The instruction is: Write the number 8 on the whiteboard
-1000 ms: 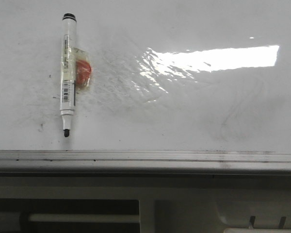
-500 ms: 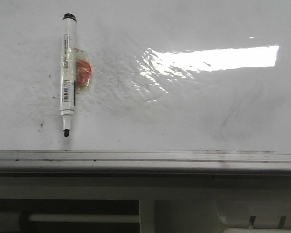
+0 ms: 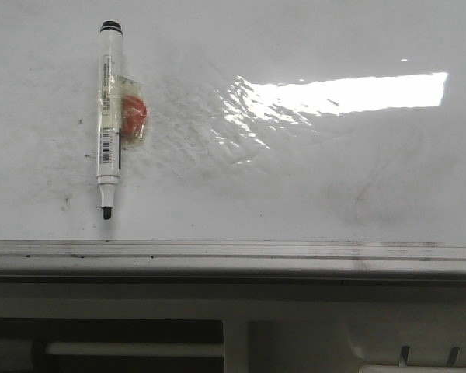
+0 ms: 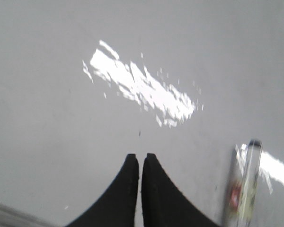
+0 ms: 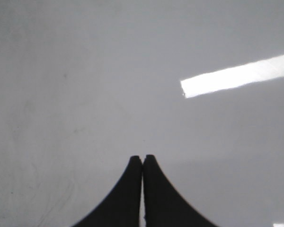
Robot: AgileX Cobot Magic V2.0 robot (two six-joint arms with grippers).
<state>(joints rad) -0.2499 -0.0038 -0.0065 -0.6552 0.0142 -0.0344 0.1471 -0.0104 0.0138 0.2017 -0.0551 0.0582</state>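
We see no number 8 yet: the whiteboard [image 3: 295,194] carries only faint grey erased smudges and a bright glare patch [image 3: 342,93], so the writing is, by our reading, not begun. The board lies flat as the worktop, glossy and hard, with its grey metal edge strip [image 3: 233,250] along the near side.

The tool we need is the whiteboard marker [image 3: 109,116], lying on the board's left part, black end cap away from us and its dark tip [image 3: 106,212] pointing toward the edge strip, apparently uncapped. A small orange-red piece under clear tape [image 3: 133,115] sits against its barrel. In the left wrist view the marker [image 4: 248,184] appears blurred off to one side of the claw.

We judge the marker light, stiff and smooth, so it could roll or slip on the slick board. The best hold looks to be across the barrel near its middle, clear of the tip, perhaps using the taped piece for grip.

The left claw [image 4: 140,158] is clenched on nothing, hanging over bare board. The right claw [image 5: 142,158] is likewise clenched and empty, well apart from the marker.
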